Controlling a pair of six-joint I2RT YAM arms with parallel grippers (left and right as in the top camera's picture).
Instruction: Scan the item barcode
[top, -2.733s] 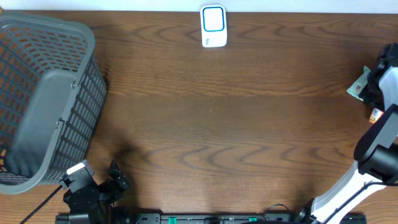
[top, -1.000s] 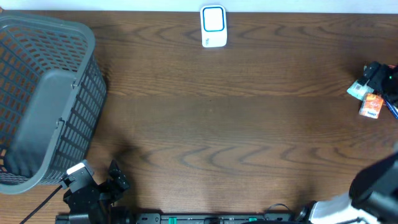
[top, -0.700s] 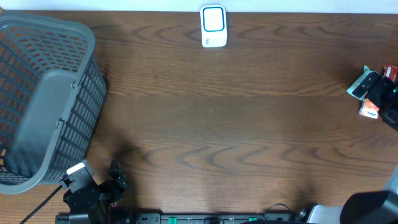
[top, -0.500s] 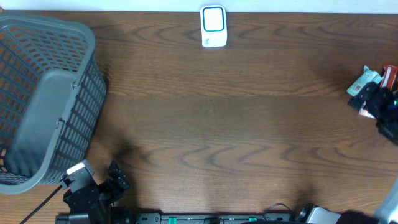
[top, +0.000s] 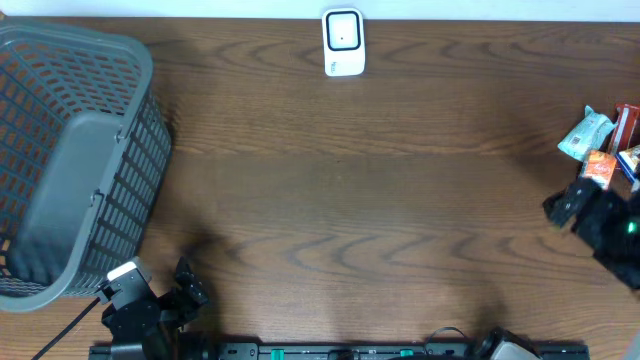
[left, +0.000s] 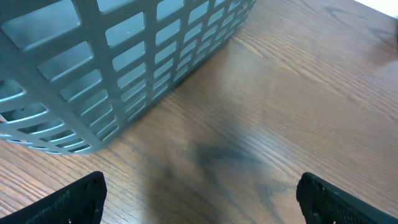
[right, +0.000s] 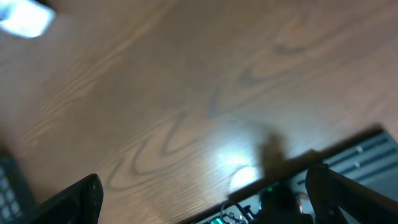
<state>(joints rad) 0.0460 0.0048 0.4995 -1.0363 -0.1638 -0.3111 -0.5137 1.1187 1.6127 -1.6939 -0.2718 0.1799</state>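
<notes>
At the near left corner of the brown wooden counter (top: 350, 200), the left arm (top: 150, 305) held its jaws spread wide. Its black fingertips (left: 68, 202) were far apart over bare wood, gripping nothing, beside the grey plastic lattice basket (top: 70, 160). At the right edge, the right arm (top: 600, 215) also had wide, empty jaws, raised high above the counter, well away from the small orange packet (top: 600, 167) and the crumpled teal packet (top: 585, 132). The white barcode scanner (top: 343, 42) stood at the far edge, well apart.
</notes>
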